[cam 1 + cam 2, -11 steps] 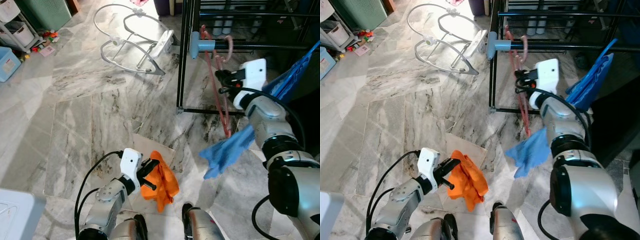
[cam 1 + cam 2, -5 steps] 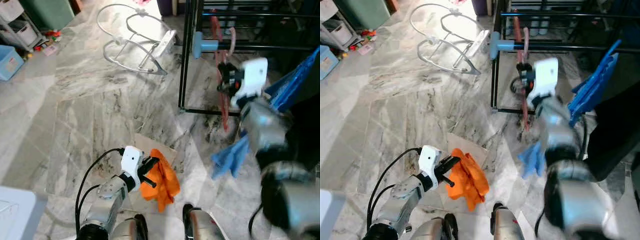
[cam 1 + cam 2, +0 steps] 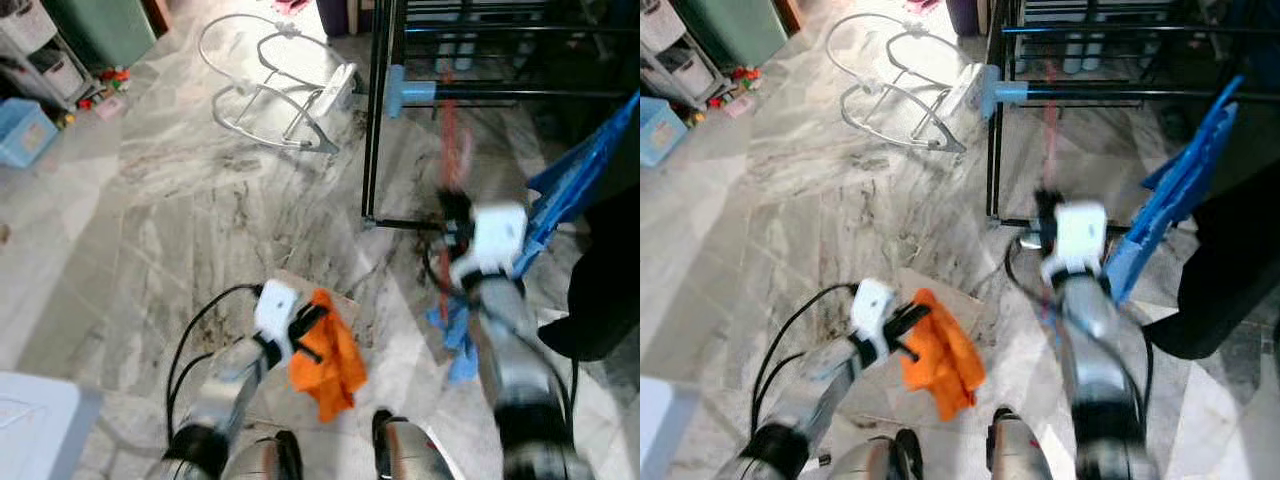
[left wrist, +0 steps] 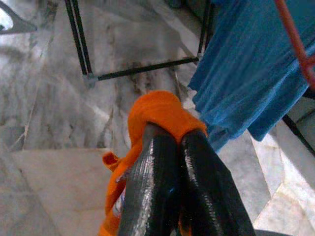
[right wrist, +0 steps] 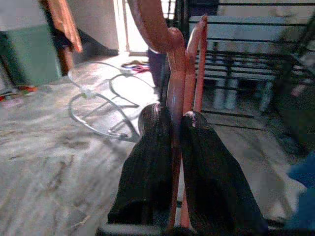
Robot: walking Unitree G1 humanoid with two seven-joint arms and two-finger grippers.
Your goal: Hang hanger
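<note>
A red hanger (image 5: 175, 64) is pinched by its neck between the fingers of my right gripper (image 5: 173, 120), which is shut on it. In the head views the right gripper (image 3: 452, 208) is blurred, in front of and below the black rack's rail (image 3: 500, 95). A blue cloth (image 3: 456, 332) hangs beside my right forearm. My left gripper (image 4: 167, 132) is low and shut on an orange cloth (image 4: 163, 109), which droops above the floor (image 3: 326, 358).
The black drying rack (image 3: 376, 110) stands ahead on the right, with a blue garment (image 3: 575, 180) draped on it. A white wire frame (image 3: 270, 85) lies on the marble floor at the back. Bins and shelves (image 3: 30, 110) stand at the far left.
My right arm has pulled down and back from the rail with the hanger. The left arm with the orange cloth has barely moved. The picture is now blurred.
</note>
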